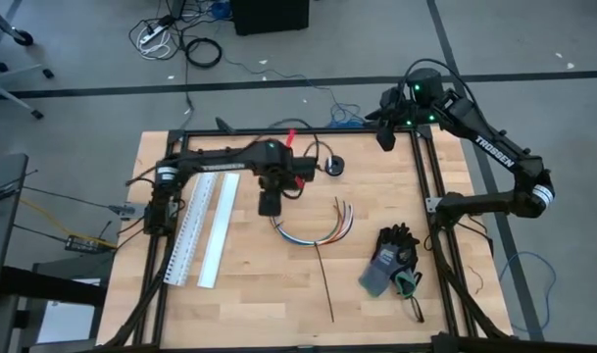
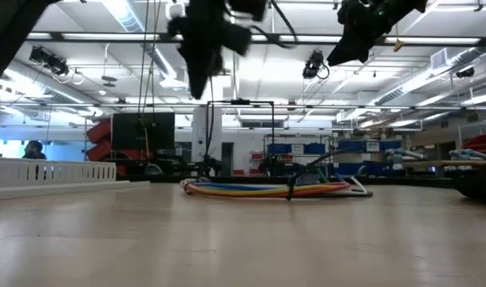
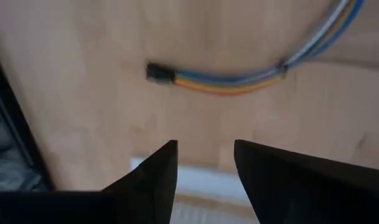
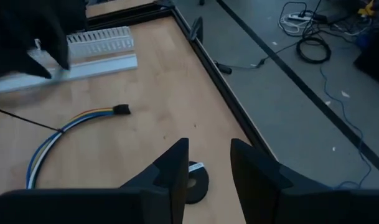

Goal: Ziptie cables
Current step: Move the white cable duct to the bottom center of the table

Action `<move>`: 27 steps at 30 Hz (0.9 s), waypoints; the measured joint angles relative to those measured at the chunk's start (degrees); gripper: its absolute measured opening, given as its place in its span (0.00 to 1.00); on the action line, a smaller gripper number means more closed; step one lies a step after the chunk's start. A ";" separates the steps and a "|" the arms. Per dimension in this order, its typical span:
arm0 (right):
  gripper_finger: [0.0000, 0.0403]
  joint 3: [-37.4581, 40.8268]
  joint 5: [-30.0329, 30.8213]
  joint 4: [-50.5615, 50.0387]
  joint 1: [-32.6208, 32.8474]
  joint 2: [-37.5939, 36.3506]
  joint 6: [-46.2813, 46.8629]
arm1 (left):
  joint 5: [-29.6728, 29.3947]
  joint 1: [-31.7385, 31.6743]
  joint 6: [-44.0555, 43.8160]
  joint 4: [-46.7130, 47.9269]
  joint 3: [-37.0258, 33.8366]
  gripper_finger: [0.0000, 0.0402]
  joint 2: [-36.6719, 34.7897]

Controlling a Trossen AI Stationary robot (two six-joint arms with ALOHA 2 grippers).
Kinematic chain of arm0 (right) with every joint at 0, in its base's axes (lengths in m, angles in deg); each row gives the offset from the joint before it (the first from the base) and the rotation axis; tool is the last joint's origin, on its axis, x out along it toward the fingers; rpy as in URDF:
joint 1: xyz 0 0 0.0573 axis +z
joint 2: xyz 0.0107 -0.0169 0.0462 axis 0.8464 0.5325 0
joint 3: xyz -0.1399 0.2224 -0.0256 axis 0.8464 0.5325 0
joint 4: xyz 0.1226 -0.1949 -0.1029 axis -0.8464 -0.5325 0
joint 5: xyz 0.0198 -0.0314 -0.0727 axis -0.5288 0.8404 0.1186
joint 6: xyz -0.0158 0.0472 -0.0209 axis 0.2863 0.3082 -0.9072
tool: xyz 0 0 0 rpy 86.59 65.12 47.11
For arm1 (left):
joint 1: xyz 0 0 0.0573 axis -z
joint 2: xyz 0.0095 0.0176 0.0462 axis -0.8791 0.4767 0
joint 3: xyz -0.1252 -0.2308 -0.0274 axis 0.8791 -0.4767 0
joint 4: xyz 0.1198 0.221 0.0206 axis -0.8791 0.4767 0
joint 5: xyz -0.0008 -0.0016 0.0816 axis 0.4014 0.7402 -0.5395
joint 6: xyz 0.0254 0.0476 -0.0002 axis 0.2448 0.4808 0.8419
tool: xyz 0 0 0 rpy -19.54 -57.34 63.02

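The bunch of thin coloured wires (image 1: pixel 313 231) lies in a curve near the middle of the wooden worktop (image 1: pixel 259 304). One thin black plastic ziptie (image 1: pixel 323 278) crosses the bunch and runs on toward the near edge. It looks as if this tie is already round the wires, but I cannot tell if it is pulled tight. A second tie does not show clearly, so that part of the job seems to be left. The long tail of the tie has not been cut off.

The left gripper (image 1: pixel 269 204) hangs in the air above the left end of the wires, pointing down. Its two dark fingers (image 3: pixel 155 180) stand partly apart and there is nothing between them. The left arm reaches in from the left side, over the long white slotted plastic channel (image 1: pixel 192 240).

The right gripper (image 1: pixel 386 132) waits high at the far right corner of the worktop. Its fingers are a little apart and hold nothing. A dark work glove (image 1: pixel 389 257) lies to the right of the wires.
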 joint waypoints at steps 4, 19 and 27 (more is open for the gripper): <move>0.28 0.00 0.03 -0.69 0.04 0.02 1.10 | 2.99 -2.75 -8.94 0.67 -2.56 0.38 -8.58; 0.29 6.12 -0.07 8.47 10.03 0.55 3.75 | -0.58 -16.24 -32.30 -9.79 -33.61 0.38 -31.88; 0.35 18.05 1.02 23.27 17.57 0.57 5.14 | 1.32 -20.26 -30.66 -16.48 -49.06 0.38 -32.58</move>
